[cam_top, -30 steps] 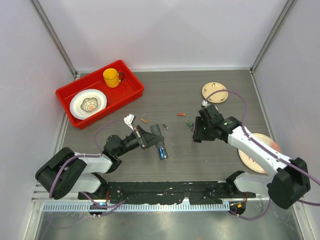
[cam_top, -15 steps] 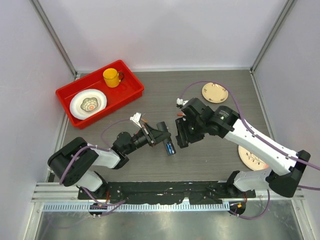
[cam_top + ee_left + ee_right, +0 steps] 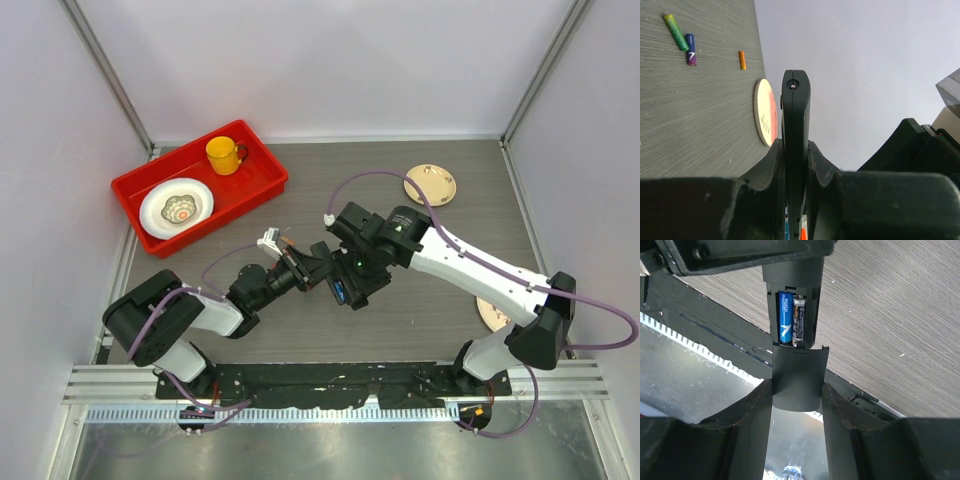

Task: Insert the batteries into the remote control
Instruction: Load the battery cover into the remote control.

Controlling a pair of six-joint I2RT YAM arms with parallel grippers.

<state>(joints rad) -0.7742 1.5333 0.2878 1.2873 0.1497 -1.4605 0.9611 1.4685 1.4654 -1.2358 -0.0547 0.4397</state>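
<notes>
My left gripper (image 3: 796, 150) is shut on the remote control (image 3: 795, 115), a slim black bar seen edge-on and held off the table. In the right wrist view the remote control (image 3: 792, 275) shows its open compartment, with a blue battery (image 3: 785, 319) and a dark silver battery (image 3: 799, 320) lying side by side in it. My right gripper (image 3: 797, 390) is shut on the black battery cover (image 3: 799, 375), whose top edge meets the compartment's lower end. From above, both grippers meet at the remote control (image 3: 338, 290) at mid-table. Green (image 3: 676, 31), purple-blue (image 3: 690, 49) and orange (image 3: 742, 60) batteries lie loose on the table.
A red tray (image 3: 150, 180) at the back left holds a yellow mug (image 3: 224, 154) and a white plate (image 3: 176, 208). A wooden disc (image 3: 430, 184) lies at the back right. Another disc (image 3: 490, 313) lies partly under the right arm.
My right arm has swung left across the table, bringing the cover up to the remote. My left gripper has carried the remote a little to the right.
</notes>
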